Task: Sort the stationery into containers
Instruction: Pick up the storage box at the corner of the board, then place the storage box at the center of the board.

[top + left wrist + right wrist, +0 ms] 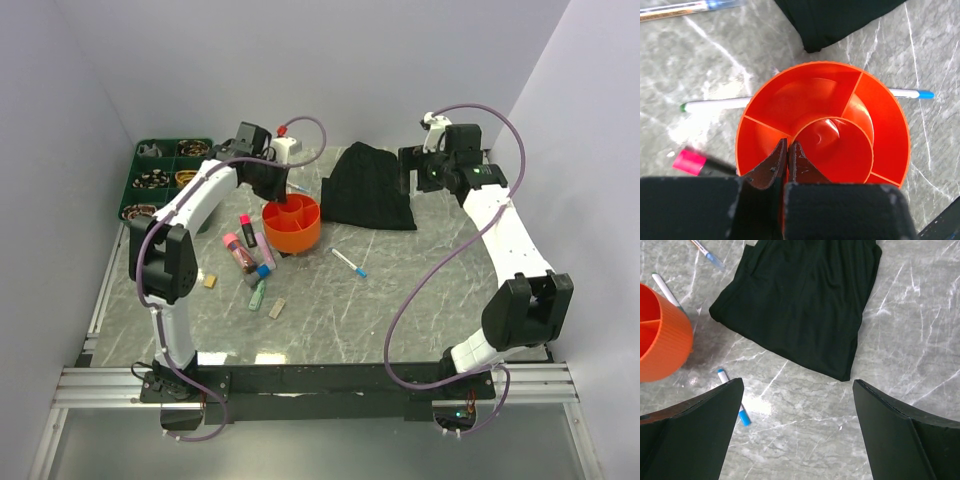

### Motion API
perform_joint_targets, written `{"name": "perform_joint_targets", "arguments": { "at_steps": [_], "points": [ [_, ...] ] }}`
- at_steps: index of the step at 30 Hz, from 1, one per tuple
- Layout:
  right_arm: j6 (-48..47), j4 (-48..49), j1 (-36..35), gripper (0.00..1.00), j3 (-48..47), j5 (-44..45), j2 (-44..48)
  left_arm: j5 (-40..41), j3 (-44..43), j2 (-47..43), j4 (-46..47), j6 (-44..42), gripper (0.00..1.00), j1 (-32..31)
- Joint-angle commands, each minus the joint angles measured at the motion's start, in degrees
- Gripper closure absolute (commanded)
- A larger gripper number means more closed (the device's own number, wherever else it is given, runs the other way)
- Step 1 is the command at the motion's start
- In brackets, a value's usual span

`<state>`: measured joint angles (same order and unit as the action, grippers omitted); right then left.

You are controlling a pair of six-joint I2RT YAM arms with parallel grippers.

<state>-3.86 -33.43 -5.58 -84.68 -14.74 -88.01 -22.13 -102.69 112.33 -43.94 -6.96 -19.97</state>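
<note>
The orange tub (292, 226) with inner dividers is held up above the table, and no item shows in its compartments (822, 125). My left gripper (788, 144) is closed on its inner wall, holding it. A green-capped pen (715, 104) lies partly hidden behind the tub. A pink marker (690, 162) lies beside it. Several markers (250, 255) and two tan erasers (277, 308) lie left of the tub. A blue-capped pen (349, 263) lies to its right. My right gripper (797, 382) stands open above bare table near the black fabric. The green tray (165, 175) sits back left.
The black fabric heap (370, 188) lies behind and right of the tub (800, 305). The tray holds coiled rubber bands (152, 180). One more pen (707, 252) lies beyond the fabric's left corner. Walls close in the table on the left, back and right.
</note>
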Motion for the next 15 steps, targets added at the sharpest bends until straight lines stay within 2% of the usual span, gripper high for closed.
{"name": "perform_joint_targets", "arguments": {
  "at_steps": [1, 7, 15],
  "points": [
    [0.43, 1.53, 0.57, 0.02, 1.63, -0.73, 2.05, -2.66, 1.01, -3.97, 6.94, -1.47, 0.99, -2.79],
    [0.34, 1.53, 1.19, 0.02, 3.12, -0.46, 3.71, -3.36, -1.54, -0.80, 7.91, -1.22, 0.99, -5.34],
    [0.69, 1.88, 3.12, 0.02, 6.46, 0.50, 6.18, -9.41, -14.54, 5.79, 5.45, -1.39, 0.99, -9.30]
  ]
}}
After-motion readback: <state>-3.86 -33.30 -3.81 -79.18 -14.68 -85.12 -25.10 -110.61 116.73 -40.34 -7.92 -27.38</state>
